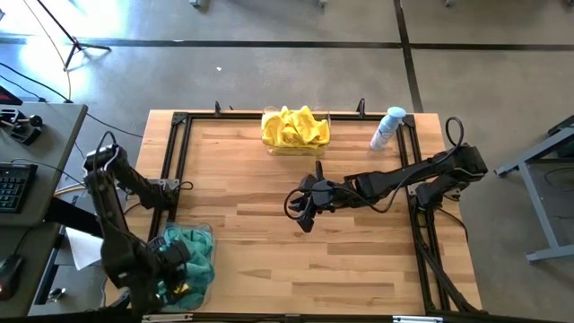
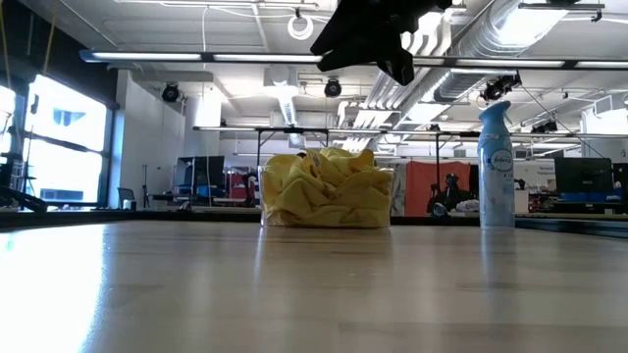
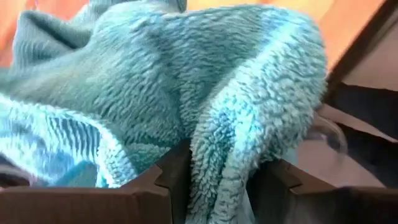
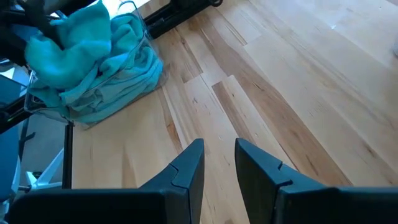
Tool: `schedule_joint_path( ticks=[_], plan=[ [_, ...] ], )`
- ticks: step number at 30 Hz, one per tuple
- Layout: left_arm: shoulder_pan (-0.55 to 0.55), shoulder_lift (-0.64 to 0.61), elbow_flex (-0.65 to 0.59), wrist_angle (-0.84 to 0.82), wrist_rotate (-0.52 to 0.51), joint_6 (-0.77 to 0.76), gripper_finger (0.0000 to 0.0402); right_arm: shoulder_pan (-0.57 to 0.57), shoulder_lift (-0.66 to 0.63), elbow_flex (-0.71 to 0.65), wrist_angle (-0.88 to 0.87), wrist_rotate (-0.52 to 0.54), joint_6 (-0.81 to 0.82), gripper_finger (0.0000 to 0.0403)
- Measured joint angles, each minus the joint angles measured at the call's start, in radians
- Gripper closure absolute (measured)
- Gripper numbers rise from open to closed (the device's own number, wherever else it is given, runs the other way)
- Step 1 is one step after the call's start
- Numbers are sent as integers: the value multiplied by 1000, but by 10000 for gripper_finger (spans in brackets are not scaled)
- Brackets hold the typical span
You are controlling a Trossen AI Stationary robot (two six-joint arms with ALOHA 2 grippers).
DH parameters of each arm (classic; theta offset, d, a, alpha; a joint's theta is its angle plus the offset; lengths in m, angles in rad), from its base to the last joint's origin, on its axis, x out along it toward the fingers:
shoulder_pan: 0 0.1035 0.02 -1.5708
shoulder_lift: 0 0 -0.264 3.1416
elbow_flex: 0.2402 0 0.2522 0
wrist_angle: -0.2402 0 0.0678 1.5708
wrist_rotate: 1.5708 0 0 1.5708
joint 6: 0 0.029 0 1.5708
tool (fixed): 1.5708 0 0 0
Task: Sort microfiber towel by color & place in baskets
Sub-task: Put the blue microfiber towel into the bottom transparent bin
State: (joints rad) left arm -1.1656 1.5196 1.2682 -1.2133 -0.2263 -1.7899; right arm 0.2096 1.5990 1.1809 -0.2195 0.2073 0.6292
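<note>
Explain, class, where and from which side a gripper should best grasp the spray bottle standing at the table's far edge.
Probably at the spray bottle's straight middle body, coming in level from the open table side. It stands upright, its head narrows at the top, and the basket of yellow towels stands well apart from it, so nothing blocks that approach.
</note>
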Motion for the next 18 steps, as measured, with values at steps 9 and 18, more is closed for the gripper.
schedule_joint_path(
  ticks=[9,18],
  plan=[
    [0,-144,1,0,12,-13,279,0,0,0,0,0,1,318],
    [0,-171,2,-3,16,36,279,0,0,0,0,0,2,318]
  ],
)
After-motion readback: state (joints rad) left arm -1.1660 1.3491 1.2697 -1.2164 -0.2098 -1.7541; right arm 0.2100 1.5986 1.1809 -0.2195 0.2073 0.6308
